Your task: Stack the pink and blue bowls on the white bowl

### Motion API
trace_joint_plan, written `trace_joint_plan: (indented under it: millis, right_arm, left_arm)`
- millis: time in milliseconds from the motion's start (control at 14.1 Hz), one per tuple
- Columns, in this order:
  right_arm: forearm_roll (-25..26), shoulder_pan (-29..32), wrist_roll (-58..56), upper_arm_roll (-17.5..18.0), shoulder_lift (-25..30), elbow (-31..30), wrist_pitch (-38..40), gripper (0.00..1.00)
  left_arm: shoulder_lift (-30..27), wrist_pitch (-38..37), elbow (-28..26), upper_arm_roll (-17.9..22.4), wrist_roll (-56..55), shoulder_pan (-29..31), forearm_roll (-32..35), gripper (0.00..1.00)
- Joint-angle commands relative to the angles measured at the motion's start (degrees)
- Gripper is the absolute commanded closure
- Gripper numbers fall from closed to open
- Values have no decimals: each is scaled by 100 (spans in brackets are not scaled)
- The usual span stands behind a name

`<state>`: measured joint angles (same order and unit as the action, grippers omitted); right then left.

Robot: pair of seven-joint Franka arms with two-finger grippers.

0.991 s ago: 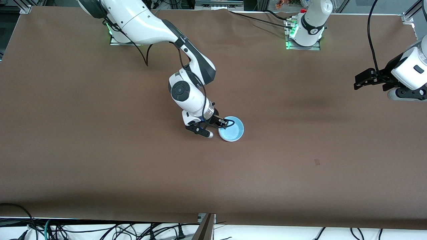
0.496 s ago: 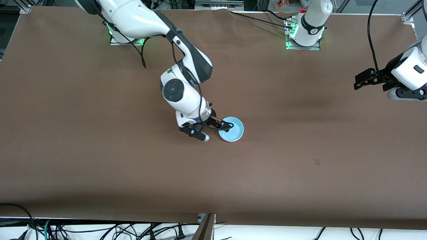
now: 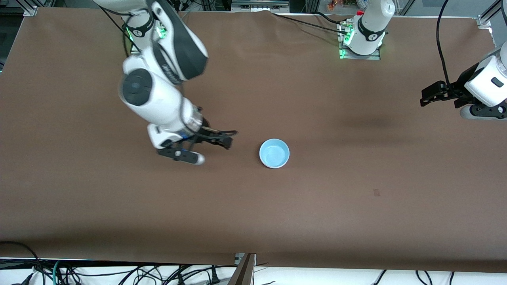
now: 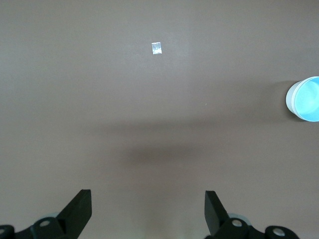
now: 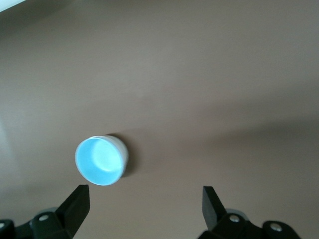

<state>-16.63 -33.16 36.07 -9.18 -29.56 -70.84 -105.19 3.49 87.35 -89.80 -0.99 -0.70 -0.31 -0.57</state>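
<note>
The blue bowl (image 3: 274,153) sits upright near the middle of the table. It also shows in the right wrist view (image 5: 99,160) and the left wrist view (image 4: 305,98). A pale white wall shows under its rim; I cannot tell if that is the white bowl. The pink bowl is hidden. My right gripper (image 3: 229,139) is open and empty, over bare table beside the blue bowl toward the right arm's end; in its wrist view (image 5: 146,206) the jaws stand wide apart. My left gripper (image 3: 424,99) waits open and empty over the left arm's end of the table; its jaws also stand wide apart in its own view (image 4: 148,209).
A small pale mark (image 3: 376,192) lies on the brown table cover, nearer to the front camera than the bowl; it also shows in the left wrist view (image 4: 156,48). Cables hang below the table's front edge (image 3: 253,263).
My right gripper has come off the blue bowl's rim and swung away toward the right arm's end of the table. The bowl stayed in place. The left arm has not moved.
</note>
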Motion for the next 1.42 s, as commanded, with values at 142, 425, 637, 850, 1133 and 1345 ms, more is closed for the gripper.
trace_joint_plan:
  millis: [142,425,637,850,1133,1345]
  right_arm:
    - [-42,-6,-1083,-961,644,-176,1254,0]
    - [19,11,-1268,-1445,671,-211,1404,0]
    - [194,554,-1925,-1272,1495,-1070,1369,0]
    - [922,1827,-2244,210,2111,-1843,1089,0]
    - [1294,2604,-2462,1102,2717,-2854,500,0]
    - [1311,2675,-3122,849,2807,-2743,815,0]
  left_arm:
    - [-68,-87,15,73,-26,-83,-22,0]
    - [-68,-87,16,73,-26,-74,-22,0]
    - [-68,-87,16,73,-26,-74,-22,0]
    - [-68,-87,7,73,-26,-74,-22,0]
    - [-68,-95,15,73,-26,-83,-22,0]
    - [-68,-95,7,73,-26,-83,-22,0]
